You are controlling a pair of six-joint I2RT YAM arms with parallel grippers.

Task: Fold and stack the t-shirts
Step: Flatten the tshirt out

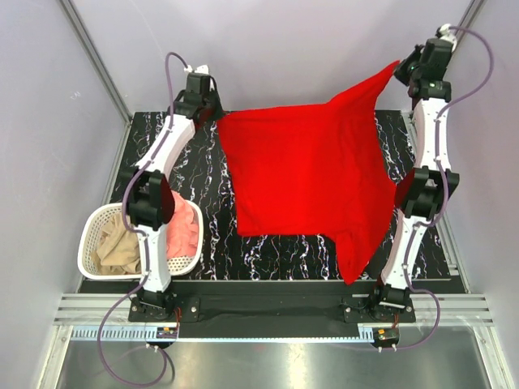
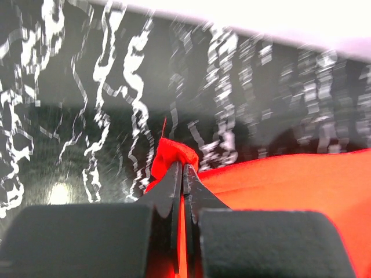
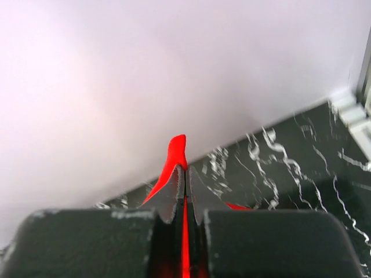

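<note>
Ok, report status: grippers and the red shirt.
Left gripper shut on red t-shirt corner. Right gripper shut on another corner, held higher. Laundry basket at near left, not touching shirt.

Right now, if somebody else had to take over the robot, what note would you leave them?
Left hand: shut on the far left corner of the red t-shirt, raised well over the black marbled table.
Right hand: shut on the far right corner, held higher.
The shirt is spread between them, with its near part lying on the table.
The white basket at the near left holds a tan garment and a pink garment.
Done: one shirt out and spread.
Left: fold it, then the basket clothes. No stack is seen yet.
</note>
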